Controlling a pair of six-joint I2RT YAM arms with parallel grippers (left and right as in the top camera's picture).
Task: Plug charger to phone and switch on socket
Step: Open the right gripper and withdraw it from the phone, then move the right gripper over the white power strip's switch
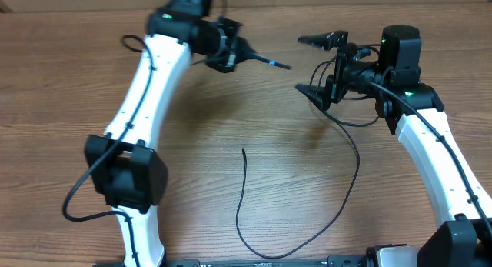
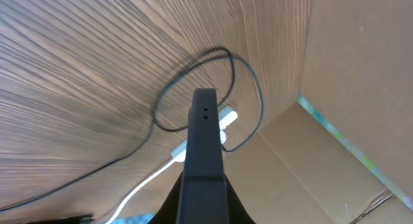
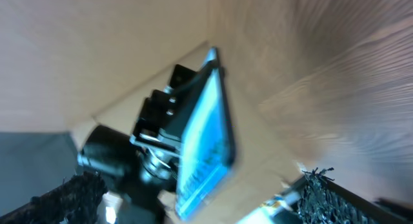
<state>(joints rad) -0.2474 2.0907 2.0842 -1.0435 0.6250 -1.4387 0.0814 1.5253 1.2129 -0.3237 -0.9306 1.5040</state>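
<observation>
The left gripper (image 1: 240, 55) is clamped on one end of the phone (image 3: 205, 137). The phone appears edge-on in the overhead view, and its lit blue screen is turned toward the right wrist camera. The right gripper (image 1: 317, 65) faces the phone's free end, near but apart, with its jaws spread wide and nothing between them. The charger (image 1: 358, 165) lies on the wooden table (image 1: 192, 167) in a long loose curve, with one free end at mid-table. Beyond the phone in the left wrist view, a white cord (image 2: 139, 188) lies near a loop of black cable beside a cardboard wall (image 2: 348, 50).
</observation>
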